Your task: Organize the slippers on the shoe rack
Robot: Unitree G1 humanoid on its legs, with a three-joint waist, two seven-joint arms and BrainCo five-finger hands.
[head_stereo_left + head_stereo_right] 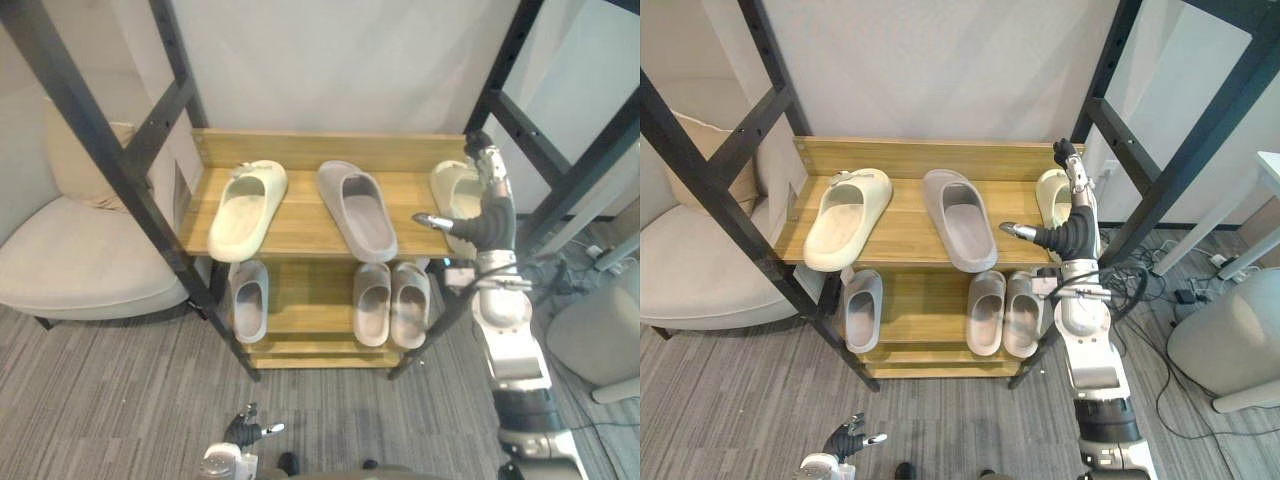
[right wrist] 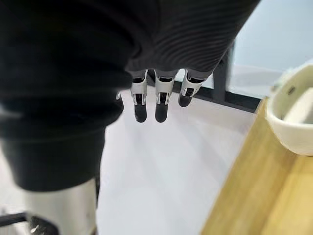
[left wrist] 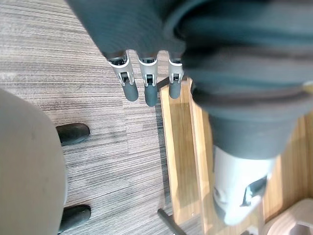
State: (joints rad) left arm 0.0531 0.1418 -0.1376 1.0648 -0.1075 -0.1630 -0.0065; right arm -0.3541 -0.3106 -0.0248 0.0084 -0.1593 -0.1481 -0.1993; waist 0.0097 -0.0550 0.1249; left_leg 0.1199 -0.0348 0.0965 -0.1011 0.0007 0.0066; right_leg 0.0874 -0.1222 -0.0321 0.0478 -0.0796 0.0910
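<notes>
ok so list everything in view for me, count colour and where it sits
shoe rack: 1, wood shelves on black frame, centre, against wall
cream slippers: 2, cream, top shelf, left end and right end
grey slipper: 1, grey, top shelf middle
lower grey slippers: 3, grey, lower shelf, one left, two side by side right
armchair: 1, beige, left of rack
cushion: 1, beige, on armchair
carpet: grey, floor
right robot hand: 1, silver, open, raised by right cream slipper
left robot hand: 1, silver, open, low over carpet before rack
</notes>
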